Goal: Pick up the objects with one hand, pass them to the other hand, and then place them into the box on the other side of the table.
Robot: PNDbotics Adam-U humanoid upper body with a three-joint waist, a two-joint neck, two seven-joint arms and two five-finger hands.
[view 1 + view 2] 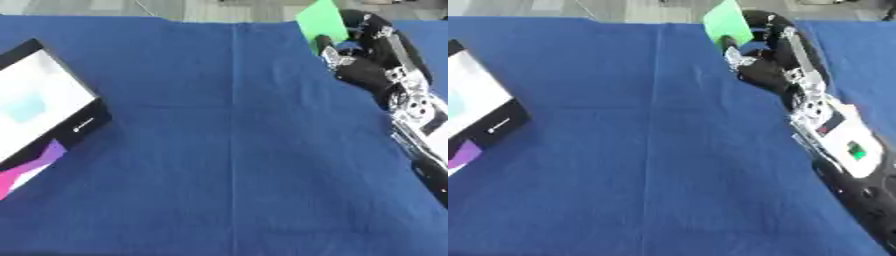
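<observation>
A flat green object point(322, 21) is held up near the far right of the blue-covered table point(227, 150). My right hand point(360, 57) is shut on it, thumb and fingers pinching its lower edge, with the arm running back along the right side. A box point(39, 107) with black walls and a white inside lies tilted at the left edge, a pale blue patch showing inside it. My left hand shows in neither view.
A purple and pink strip point(31, 167) shows at the box's near edge. A crease runs down the middle of the cloth. Grey floor lies beyond the table's far edge.
</observation>
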